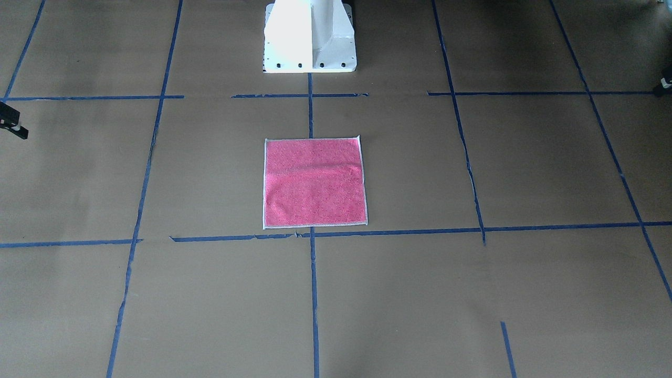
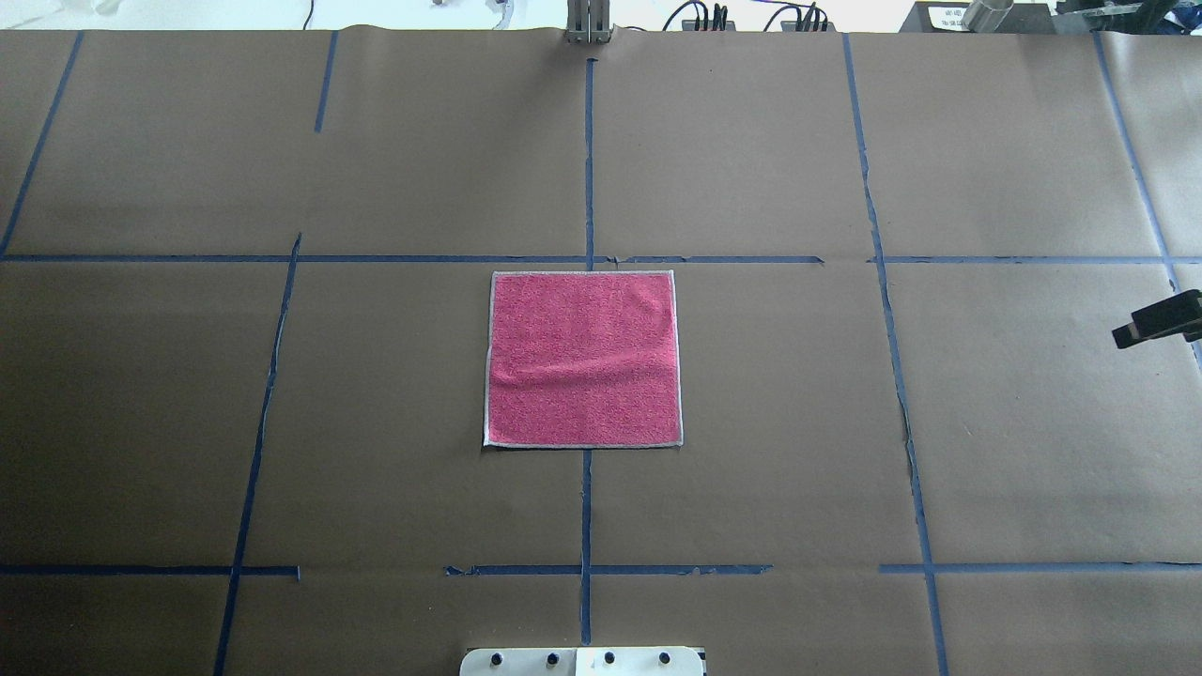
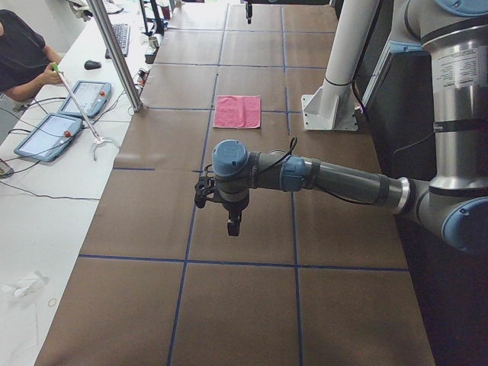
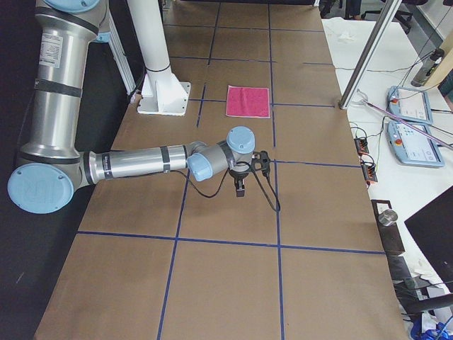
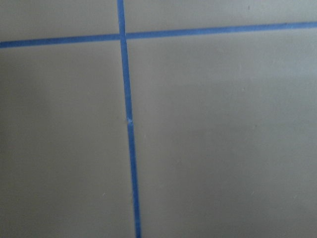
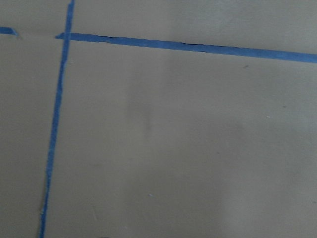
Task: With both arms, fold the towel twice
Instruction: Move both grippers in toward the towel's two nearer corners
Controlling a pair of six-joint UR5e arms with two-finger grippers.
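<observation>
The towel (image 1: 314,184) lies flat and unfolded, pink face up, in the middle of the table; it also shows in the overhead view (image 2: 583,359) and small in both side views (image 3: 238,111) (image 4: 248,101). My left gripper (image 3: 234,225) hangs over bare paper, far from the towel toward the table's left end; only a sliver of it (image 1: 665,84) shows in the front view. My right gripper (image 4: 241,188) hangs far off toward the right end, with a black part at the overhead view's edge (image 2: 1160,321). I cannot tell whether either is open or shut. Both wrist views show only paper and tape.
The table is covered with brown paper marked by a blue tape grid (image 2: 588,169). The white pedestal base (image 1: 310,37) stands behind the towel. A slanted metal pole (image 3: 114,53), tablets (image 4: 410,120) and a seated operator (image 3: 23,53) are along the far side.
</observation>
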